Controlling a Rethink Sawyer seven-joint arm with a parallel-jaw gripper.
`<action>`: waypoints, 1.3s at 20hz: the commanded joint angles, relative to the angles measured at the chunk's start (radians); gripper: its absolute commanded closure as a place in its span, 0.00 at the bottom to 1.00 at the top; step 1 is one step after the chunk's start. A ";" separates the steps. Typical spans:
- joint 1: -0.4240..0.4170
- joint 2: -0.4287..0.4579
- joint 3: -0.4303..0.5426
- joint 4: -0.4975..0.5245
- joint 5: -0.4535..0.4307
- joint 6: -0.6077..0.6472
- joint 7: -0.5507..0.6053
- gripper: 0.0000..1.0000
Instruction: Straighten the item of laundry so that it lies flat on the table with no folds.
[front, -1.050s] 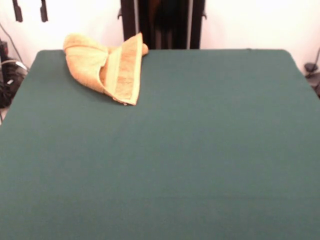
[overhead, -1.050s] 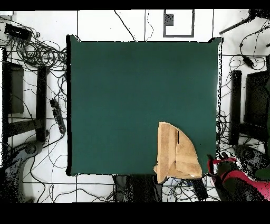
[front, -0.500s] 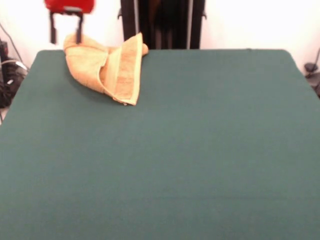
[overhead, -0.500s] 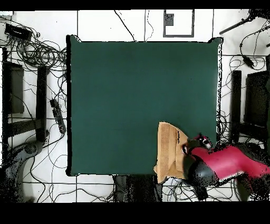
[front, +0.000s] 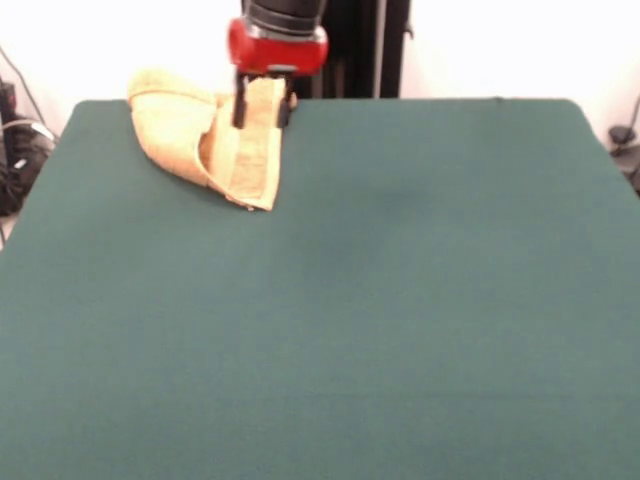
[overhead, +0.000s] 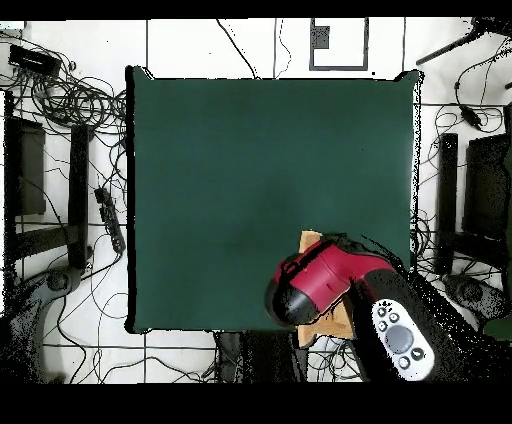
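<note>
Gripper: your gripper (front: 261, 110) hangs on its red and black arm (overhead: 320, 280) with two dark fingers (front: 240, 108) spread apart and nothing between them, above the towel (front: 210, 140).

Gripper to towel: in the front view the towel lies directly under the fingertips and runs away from them toward the picture's left and toward the camera; whether the tips touch the cloth cannot be told.

Towel on table: the towel sits folded over itself at a far corner of the table (front: 400, 300), one lobe at the table's back edge, the rest of the green cloth well apart from it.

Long axis: the paler band (front: 255, 160) runs from beneath your gripper down to a point nearest the camera, so the fold line lies roughly along that band.

Overhead: the arm covers most of the towel; only slivers of it (overhead: 310, 240) show beside the wrist.

Judgement: the fold is not yet undone; your next move likely depends on closing on that upper layer.
</note>
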 joint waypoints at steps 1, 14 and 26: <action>0.014 0.097 -0.150 -0.040 0.094 0.041 0.232 0.00; -0.112 0.287 -0.186 -0.116 0.043 -0.095 0.081 0.00; -0.224 0.370 -0.147 -0.117 0.101 -0.268 0.090 0.00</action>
